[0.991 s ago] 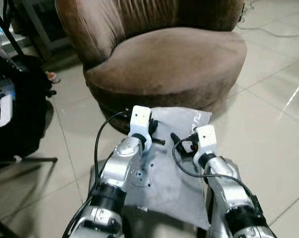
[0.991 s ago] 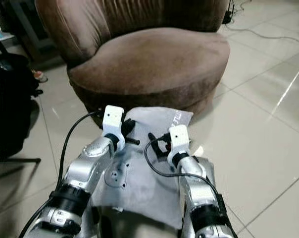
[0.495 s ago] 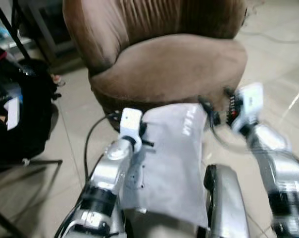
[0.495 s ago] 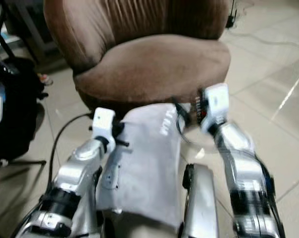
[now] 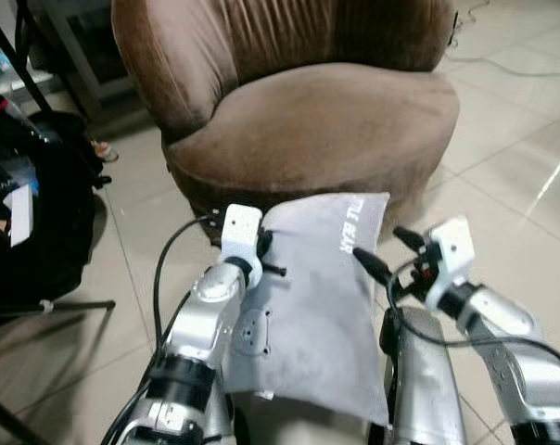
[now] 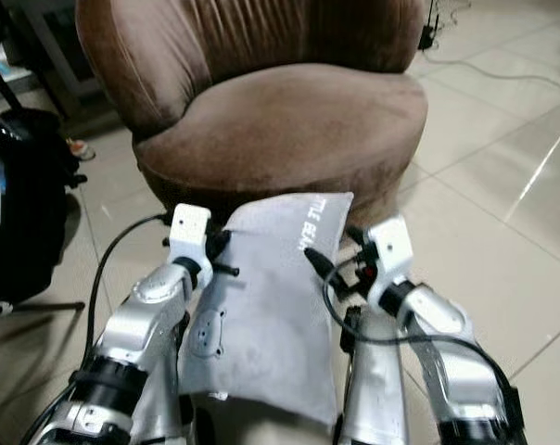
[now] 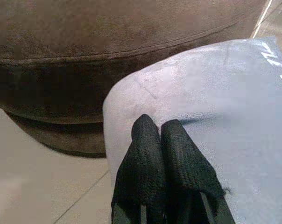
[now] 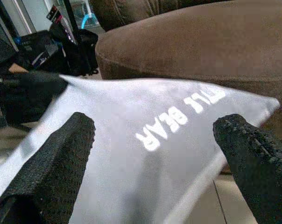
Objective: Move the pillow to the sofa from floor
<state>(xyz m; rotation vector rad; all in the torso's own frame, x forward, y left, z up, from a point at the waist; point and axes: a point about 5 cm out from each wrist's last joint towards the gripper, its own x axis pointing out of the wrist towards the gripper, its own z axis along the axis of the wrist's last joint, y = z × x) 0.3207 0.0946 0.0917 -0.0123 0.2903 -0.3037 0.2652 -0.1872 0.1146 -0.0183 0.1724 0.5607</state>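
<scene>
A grey pillow [image 5: 312, 297] with white lettering near its far edge lay lengthwise in the lower middle of the head views, lifted between the two silver arms, its far corner reaching the front edge of the brown sofa [image 5: 326, 111] that took up the upper middle of the frame. The sofa's rounded seat cushion was bare, and its ribbed back rose toward the top edge.

The left pincer [image 7: 159, 133] sat at the pillow's left edge, left of centre in the frame; in the left wrist view its two black fingers [image 7: 143, 140] were pressed together against the grey fabric, gripping the pillow's edge in front of the sofa's dark base. The right pincer [image 5: 384, 252] hung at the pillow's right side, right of centre, with its fingers [image 8: 61, 154] spread wide apart; the right wrist view showed the lettered end of the pillow in the gap between them, touched by neither.

A dark bag [image 5: 25, 213] rested on the tiled floor [image 5: 521, 185] at the left edge of the frame, and a thin cable [image 5: 502, 61] trailed across the tiles at the upper right.
</scene>
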